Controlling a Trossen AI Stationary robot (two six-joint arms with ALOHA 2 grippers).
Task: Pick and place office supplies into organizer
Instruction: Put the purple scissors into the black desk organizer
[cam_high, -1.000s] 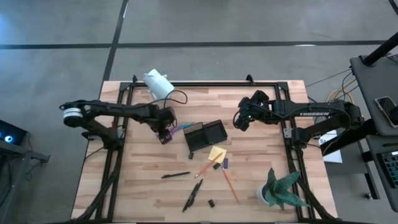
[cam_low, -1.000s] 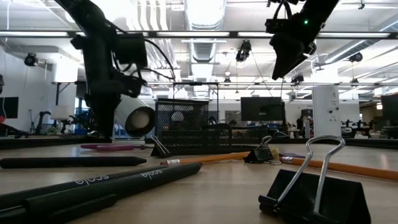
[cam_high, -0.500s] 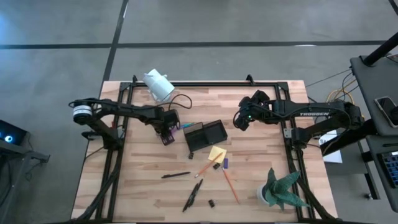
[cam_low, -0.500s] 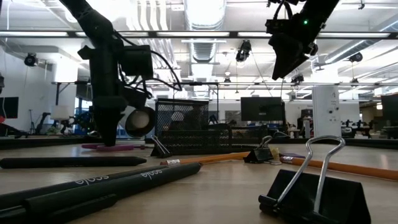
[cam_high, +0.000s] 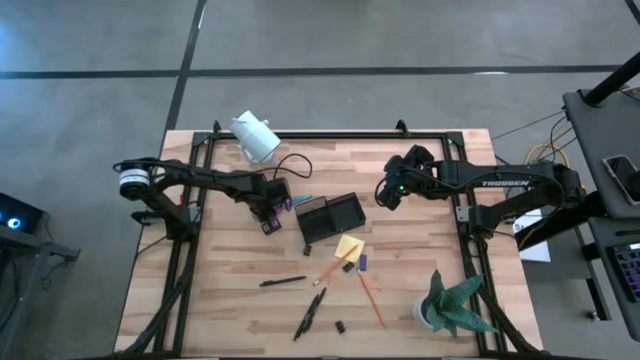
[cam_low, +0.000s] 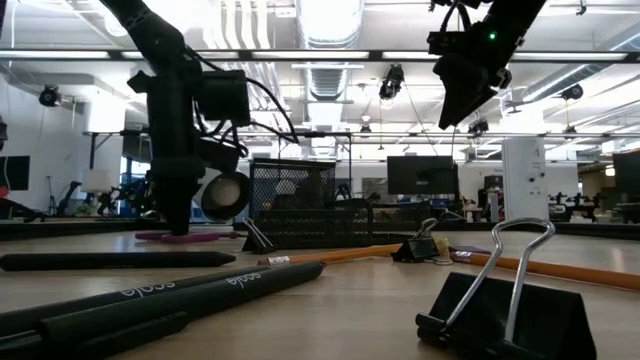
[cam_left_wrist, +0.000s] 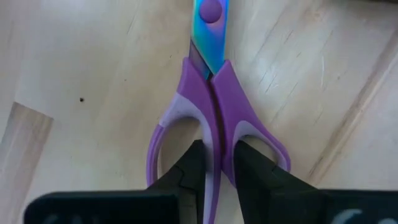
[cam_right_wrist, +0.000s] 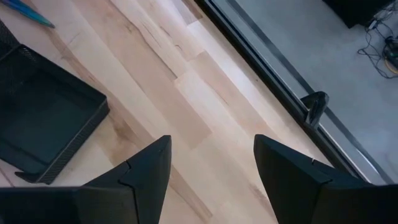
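The purple-handled scissors (cam_left_wrist: 211, 93) lie flat on the wooden table, left of the organizer (cam_high: 332, 217), with the blades pointing toward it. My left gripper (cam_left_wrist: 214, 163) points down onto their handles and is shut on them; in the high view this gripper (cam_high: 271, 220) covers the handles. My right gripper (cam_right_wrist: 211, 171) hangs open above the table to the right of the organizer, holding nothing. A yellow sticky-note pad (cam_high: 349, 247), an orange pencil (cam_high: 371, 298) and black pens (cam_high: 310, 313) lie nearer the table's front. My left gripper pinches the two inner bars of the scissors' handles (cam_left_wrist: 214, 134) between its two fingers. One fingertip (cam_left_wrist: 191, 163) stands in each finger loop. The fingers come from above, pointing down, across the handles. The scissors lie flat on the table.
A white cylindrical container lies on its side at the far left and a green plant (cam_high: 450, 305) stands at the near right. A binder clip (cam_low: 500, 300) and pens (cam_low: 160, 290) lie close to the table's near edge. Black frame rails (cam_high: 190, 240) run along the table's sides.
My left gripper has sunk onto the scissors' handles and shifted a little toward the organizer. The scissors have stayed flat on the table.
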